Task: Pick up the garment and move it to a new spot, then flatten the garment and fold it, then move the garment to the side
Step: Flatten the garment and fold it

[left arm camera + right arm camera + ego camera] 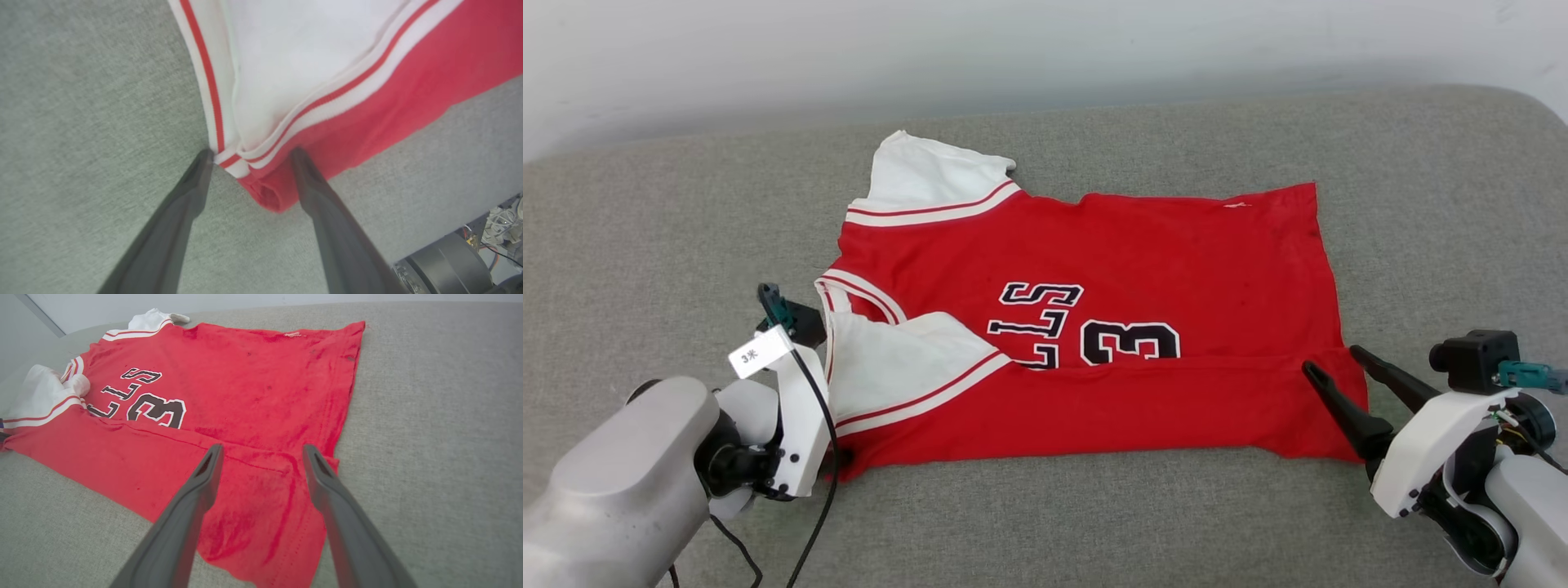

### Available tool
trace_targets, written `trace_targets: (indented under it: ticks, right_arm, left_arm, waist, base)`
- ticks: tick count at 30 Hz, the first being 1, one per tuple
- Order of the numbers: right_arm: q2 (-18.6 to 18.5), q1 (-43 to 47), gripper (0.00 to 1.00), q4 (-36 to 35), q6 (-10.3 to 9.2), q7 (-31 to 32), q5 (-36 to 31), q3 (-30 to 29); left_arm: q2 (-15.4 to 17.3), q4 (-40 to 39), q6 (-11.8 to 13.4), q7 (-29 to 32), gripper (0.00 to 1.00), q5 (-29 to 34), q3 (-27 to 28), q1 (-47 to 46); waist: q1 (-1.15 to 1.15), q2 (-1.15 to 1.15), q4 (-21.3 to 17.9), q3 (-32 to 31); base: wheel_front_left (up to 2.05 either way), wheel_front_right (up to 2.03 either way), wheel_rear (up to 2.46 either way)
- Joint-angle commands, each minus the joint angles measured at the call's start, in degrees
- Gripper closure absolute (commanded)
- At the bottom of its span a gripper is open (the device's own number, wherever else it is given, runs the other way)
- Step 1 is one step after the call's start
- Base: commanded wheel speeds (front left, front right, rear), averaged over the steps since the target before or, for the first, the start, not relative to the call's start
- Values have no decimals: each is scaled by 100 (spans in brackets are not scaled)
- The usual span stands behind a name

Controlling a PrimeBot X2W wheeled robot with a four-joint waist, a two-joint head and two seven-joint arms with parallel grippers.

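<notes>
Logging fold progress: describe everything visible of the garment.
The garment, a red jersey with white sleeves, striped trim, black lettering and a 3, lies on the grey cushion, near edge folded over the print. The open left gripper straddles its sleeve corner; the open right gripper hangs over its hem corner.

Bare indoor room: grey upholstered surface (645, 245), plain white wall (1013, 49).

Garment (1176, 261) on fabric surface (645, 245), left fingers (190, 196) at near-left corner, right fingers (198, 498) at near-right corner
</notes>
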Motion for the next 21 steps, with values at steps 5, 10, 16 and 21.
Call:
trace_targets:
  ticks: [5,10,16,21]
  right_arm:
    - [20,-74,0,-10,-9,31,-38,12]
    - [-92,-82,0,-33,-9,48,-51,-50]
    - [-435,-105,0,-185,-9,171,-180,-143]
    - [-966,-198,0,-513,-9,608,-319,-221]
  left_arm:
    - [-201,325,-4,-116,0,95,-343,311]
    - [-214,341,-4,-464,79,51,-487,391]
    - [9,92,-5,-1046,100,-8,-510,247]
    - [268,-303,-5,-1508,100,-46,-519,64]
  waist:
    - [0,0,-47,45]
    - [0,0,-24,-15]
    - [0,0,76,-134]
    - [0,0,147,-210]
  base:
    - [0,0,0]
    - [0,0,0]
    - [0,0,0]
    - [0,0,0]
